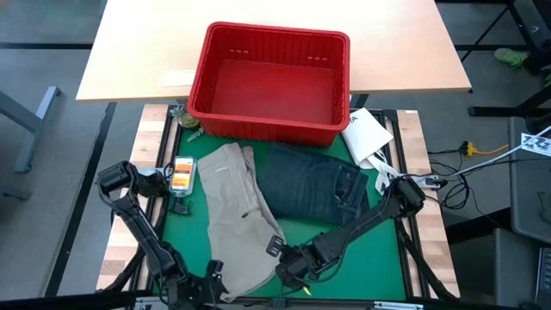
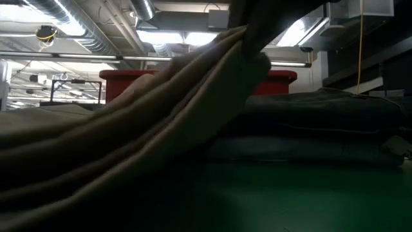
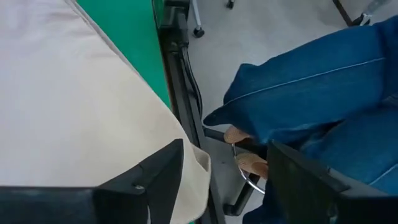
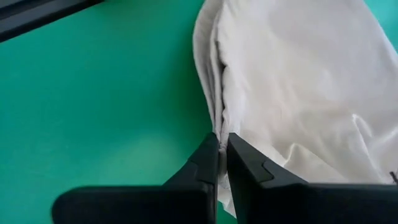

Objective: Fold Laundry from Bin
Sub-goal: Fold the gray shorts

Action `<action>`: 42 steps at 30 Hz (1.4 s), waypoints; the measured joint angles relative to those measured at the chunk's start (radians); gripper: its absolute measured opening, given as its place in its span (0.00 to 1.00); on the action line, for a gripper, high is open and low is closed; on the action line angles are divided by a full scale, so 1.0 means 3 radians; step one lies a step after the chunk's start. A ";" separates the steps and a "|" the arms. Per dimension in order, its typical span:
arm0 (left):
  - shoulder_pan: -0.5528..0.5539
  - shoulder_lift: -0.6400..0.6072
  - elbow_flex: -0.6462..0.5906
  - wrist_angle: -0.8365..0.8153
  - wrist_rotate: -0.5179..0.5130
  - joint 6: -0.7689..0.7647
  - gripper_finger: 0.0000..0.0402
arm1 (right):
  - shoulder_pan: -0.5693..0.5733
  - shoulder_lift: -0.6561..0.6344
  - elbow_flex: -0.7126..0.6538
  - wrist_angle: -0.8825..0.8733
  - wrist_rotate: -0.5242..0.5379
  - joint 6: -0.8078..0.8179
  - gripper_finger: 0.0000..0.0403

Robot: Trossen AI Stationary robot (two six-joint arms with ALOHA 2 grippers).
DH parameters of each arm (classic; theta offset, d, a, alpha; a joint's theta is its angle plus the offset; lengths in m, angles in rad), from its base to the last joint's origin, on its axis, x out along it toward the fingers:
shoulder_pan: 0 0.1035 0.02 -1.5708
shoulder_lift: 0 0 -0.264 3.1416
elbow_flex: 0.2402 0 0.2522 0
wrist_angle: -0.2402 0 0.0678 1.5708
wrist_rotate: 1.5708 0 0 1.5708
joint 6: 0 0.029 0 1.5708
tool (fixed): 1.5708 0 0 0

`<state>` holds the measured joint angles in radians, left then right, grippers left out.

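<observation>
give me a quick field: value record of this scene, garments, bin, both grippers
khaki trousers: spread on the green mat, near edge at the table's edge
jeans: folded, right of the khaki trousers, in front of the bin
bin: red, nothing visible inside
left gripper: jaws open at the trousers' near edge, holding nothing
right gripper: jaws shut on the khaki trousers' edge
white packet: beside the bin's right front corner

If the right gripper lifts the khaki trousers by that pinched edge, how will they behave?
Likely floppy: in the low view the khaki trousers drape in a sagging slope from the pinch. Held only by a thin edge in the right gripper, the fabric could slip out. The left gripper stands open at their near hem, so that end would probably drag.
</observation>
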<state>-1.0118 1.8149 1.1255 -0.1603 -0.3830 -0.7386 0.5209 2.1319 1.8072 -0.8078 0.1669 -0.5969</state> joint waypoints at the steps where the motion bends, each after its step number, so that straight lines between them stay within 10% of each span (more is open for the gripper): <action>1: -0.0013 0.0000 0.0000 -0.0004 0.0001 -0.0017 0.56 | -0.0015 0.0000 0.0000 0.0000 0.0001 0.0034 0.05; 31: -0.0085 0.0595 0.0020 -0.0413 -0.0308 -0.0115 0.56 | -0.0042 0.0000 0.0000 0.0253 -0.0004 0.0076 0.05; 42: -0.0083 0.0601 0.0010 -0.0480 -0.0388 -0.0248 0.28 | -0.0042 0.0000 0.0000 0.0245 -0.0006 0.0077 0.05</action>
<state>-1.0366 1.9953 1.1285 -0.3043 -0.4994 -0.8130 0.5084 2.1319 1.8072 -0.7341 0.1650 -0.5738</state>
